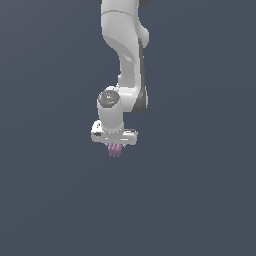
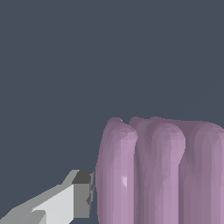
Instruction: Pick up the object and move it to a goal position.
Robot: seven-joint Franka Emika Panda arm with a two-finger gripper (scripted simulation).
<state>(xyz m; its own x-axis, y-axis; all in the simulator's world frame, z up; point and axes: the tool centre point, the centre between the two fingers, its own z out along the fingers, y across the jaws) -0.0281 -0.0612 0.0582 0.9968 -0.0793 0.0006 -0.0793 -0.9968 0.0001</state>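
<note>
Pointing straight down from the white arm (image 1: 125,55), our claw (image 1: 115,150) hangs against a plain dark blue-grey backdrop, and we see the object (image 1: 115,149) poking out just beneath the claw's wide white body. In the exterior view only the lower end of that mauve-purple lump shows, much narrower than the claw above it, its rounded lobes running lengthwise and pointing down.

From the wrist view we get a much closer look: the object (image 2: 162,173) fills a large part of the picture, with several rounded vertical ridges side by side. One grey fingertip (image 2: 82,194) with a dark pad sits right against the lump's side, touching or all but touching it. We cannot see the other finger, which lies hidden behind or beyond the object.

So we read the claw as spread wide around the object, gripping it by its flanks. Whether anything lies under the object we cannot tell, since the flat backdrop shows no shadow or edge.
</note>
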